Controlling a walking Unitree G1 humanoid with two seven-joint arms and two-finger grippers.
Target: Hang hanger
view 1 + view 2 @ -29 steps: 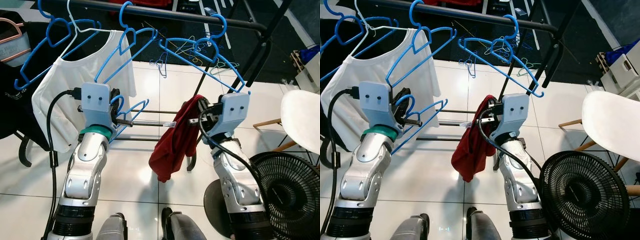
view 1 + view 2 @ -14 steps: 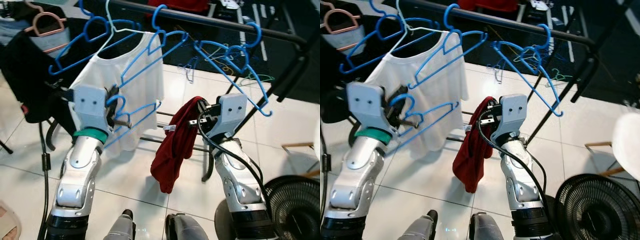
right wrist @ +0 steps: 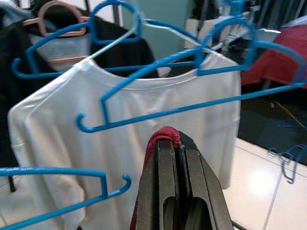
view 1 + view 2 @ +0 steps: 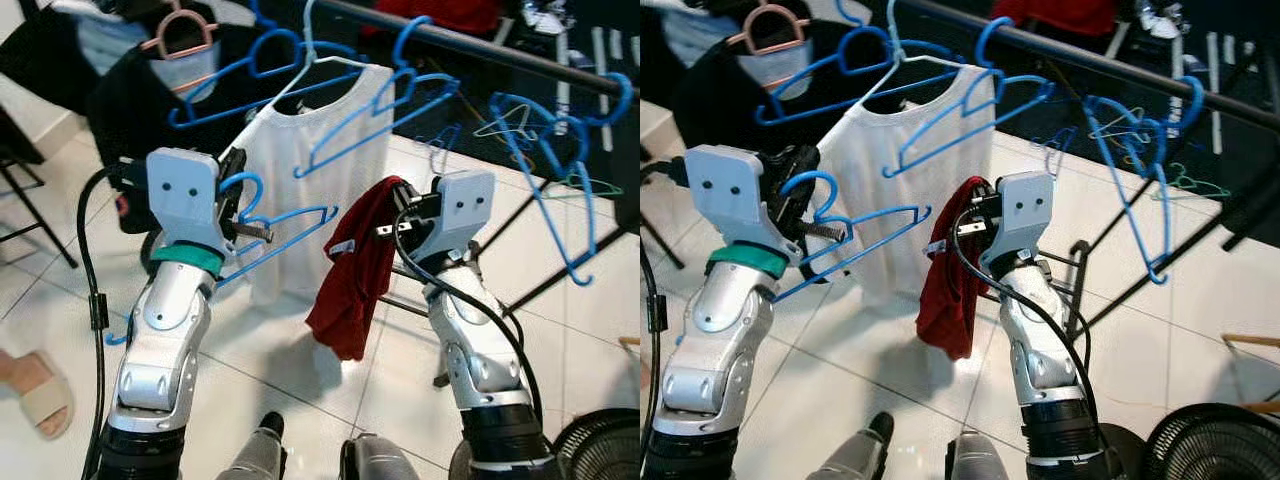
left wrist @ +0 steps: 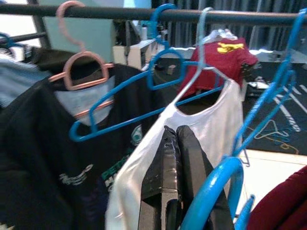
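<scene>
Left claw (image 4: 235,215) clamped on bare blue plastic hanger (image 4: 275,225); right claw (image 4: 395,205) grips red garment (image 4: 352,275).

I've got a white T-shirt (image 4: 320,170) hanging at about twelve o'clock in the head view, on a pale wire hanger (image 4: 318,50). At ten to eleven o'clock a black garment (image 4: 130,110) with a light blue collar sits on a pink hanger (image 4: 183,28); the left wrist view shows some print on its chest. A person's sandalled foot (image 4: 30,390) rests on the glossy white floor tiles (image 4: 290,340) at eight o'clock. A black fan (image 4: 1215,445) pokes in at five o'clock. Beyond, at one o'clock, a red shirt (image 5: 220,55) with yellow print.
</scene>
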